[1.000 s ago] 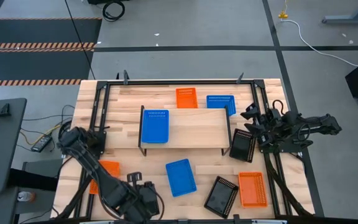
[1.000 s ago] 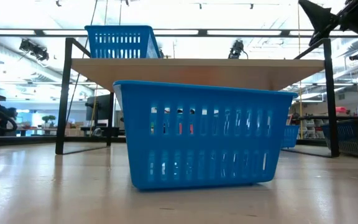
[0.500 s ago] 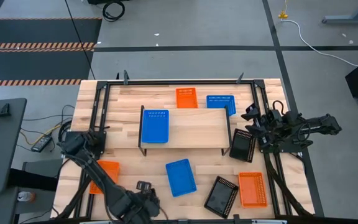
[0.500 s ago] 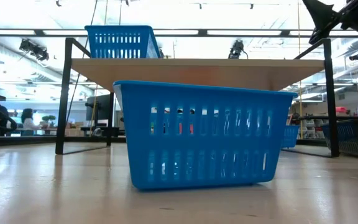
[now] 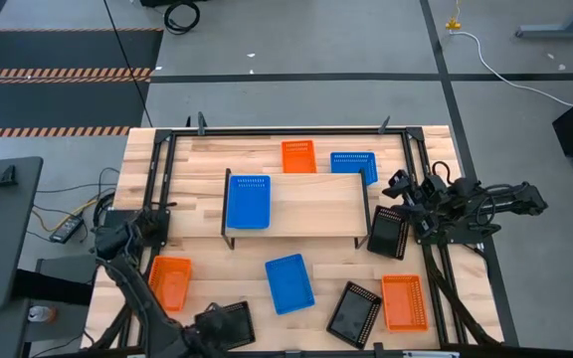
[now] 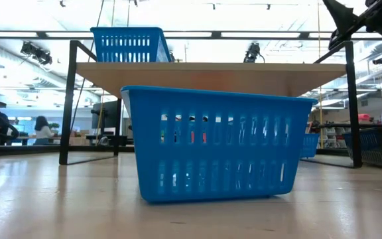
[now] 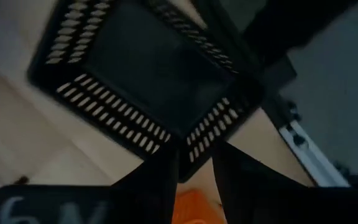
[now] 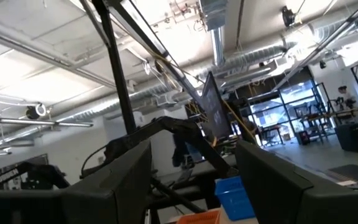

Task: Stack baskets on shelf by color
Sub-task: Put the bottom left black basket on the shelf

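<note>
L end effector (image 7: 191, 177) has swung to the worktop's (image 5: 197, 254) near edge, part open above a black basket (image 5: 225, 323); shelf (image 5: 311, 204) holds 1 blue basket (image 5: 248, 202). R end effector (image 5: 406, 199) idle, spread.

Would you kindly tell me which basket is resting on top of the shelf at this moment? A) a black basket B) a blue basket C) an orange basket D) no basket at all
B: the high view shows a single blue basket lying on the left end of the shelf, and the low view shows the same blue basket standing on the shelf top.
</note>
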`<state>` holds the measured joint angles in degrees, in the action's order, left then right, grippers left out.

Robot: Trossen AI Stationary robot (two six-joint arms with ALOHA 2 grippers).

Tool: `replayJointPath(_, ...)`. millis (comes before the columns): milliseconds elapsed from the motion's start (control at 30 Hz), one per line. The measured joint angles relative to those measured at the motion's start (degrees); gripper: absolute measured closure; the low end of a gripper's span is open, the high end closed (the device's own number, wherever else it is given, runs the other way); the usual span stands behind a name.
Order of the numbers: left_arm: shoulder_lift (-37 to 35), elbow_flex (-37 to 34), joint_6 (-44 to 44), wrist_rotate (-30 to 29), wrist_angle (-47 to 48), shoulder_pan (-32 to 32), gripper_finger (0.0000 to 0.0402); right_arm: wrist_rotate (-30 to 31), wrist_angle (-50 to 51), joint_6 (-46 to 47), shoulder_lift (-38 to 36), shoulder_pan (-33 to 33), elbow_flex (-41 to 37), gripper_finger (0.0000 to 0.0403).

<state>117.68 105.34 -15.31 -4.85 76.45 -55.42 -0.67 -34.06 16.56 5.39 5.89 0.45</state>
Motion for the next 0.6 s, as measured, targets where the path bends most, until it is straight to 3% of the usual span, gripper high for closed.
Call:
replayJointPath(300, 5.4, 0.0, 11.0, 3.8, 2.6, -1.1, 0.0265, -0.5, 0.9, 0.6, 0.0, 0.0, 0.0, 0.0163)
replayJointPath(600, 6.4, 0.0, 13.0, 3.6, 2.4, -1.4, 0.0211, -0.9, 1.5, 1.5, 0.0, 0.0, 0.0, 0.0163)
